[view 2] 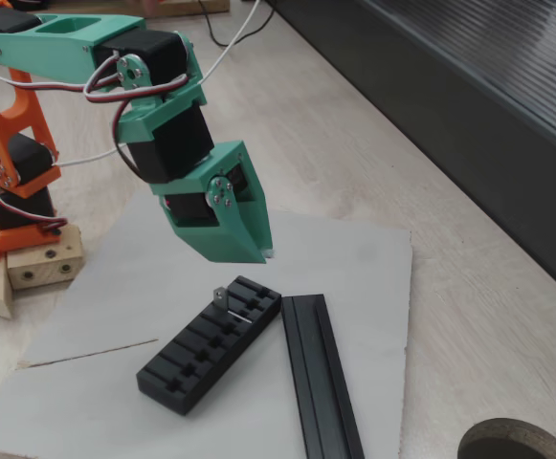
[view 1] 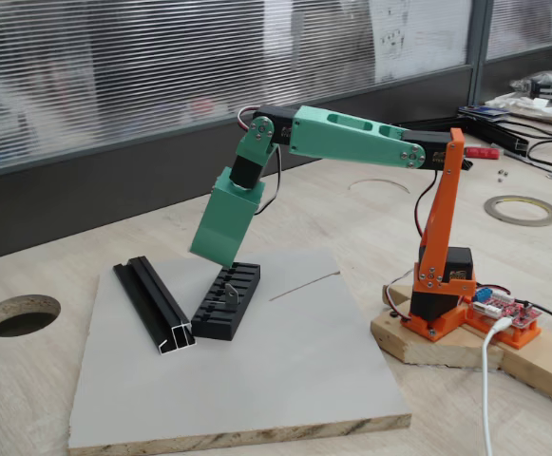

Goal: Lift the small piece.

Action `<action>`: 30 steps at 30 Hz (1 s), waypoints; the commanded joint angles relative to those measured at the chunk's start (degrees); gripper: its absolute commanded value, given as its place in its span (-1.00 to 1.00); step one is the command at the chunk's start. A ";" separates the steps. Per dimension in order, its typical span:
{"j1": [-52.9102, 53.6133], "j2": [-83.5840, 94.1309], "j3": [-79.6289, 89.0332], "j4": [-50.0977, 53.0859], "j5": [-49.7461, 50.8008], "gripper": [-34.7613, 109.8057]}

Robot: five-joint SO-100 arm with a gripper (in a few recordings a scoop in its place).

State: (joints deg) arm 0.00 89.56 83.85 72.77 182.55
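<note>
I see the small piece (view 2: pixel 223 299) sitting on the black ridged block (view 2: pixel 211 344), near the block's end that lies closest to the arm; in a fixed view it shows as a thin silvery sliver with a small upright tab, lying in or across one of the grooves, though I cannot tell which groove exactly. From the other side it is only a faint pale glint (view 1: pixel 228 296) on top of the block (view 1: pixel 226 302). The pincer (view 2: pixel 258 251) hangs just above that end of the block, its green tip pointing down and apart from the piece, with a gap of bare board between them in that picture. Its fingers look pressed together into one green wedge, but I cannot tell for sure whether it is closed or slightly parted; nothing appears to be held in it. Beside the block lies a long black rail (view 2: pixel 321 378), close to it and at a clear angle to it, the two nearly touching at one end (view 1: pixel 154 304). Both rest on a grey board (view 1: pixel 285 380) with a raw chipboard edge, marked by a thin dark line. The board lies on a pale wooden surface (view 1: pixel 47 266) that has a round hole (view 1: pixel 19 314) cut in it. The arm's orange base (view 1: pixel 442 285) is fixed to a wooden plate on that surface, well apart from the block.
</note>
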 commanded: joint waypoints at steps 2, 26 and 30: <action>-0.62 0.70 -0.53 0.53 1.32 -0.45; -0.62 0.70 -0.53 0.62 1.41 -0.29; -0.62 0.70 -0.53 0.62 1.41 -0.14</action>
State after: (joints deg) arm 0.00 89.56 83.85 72.77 182.55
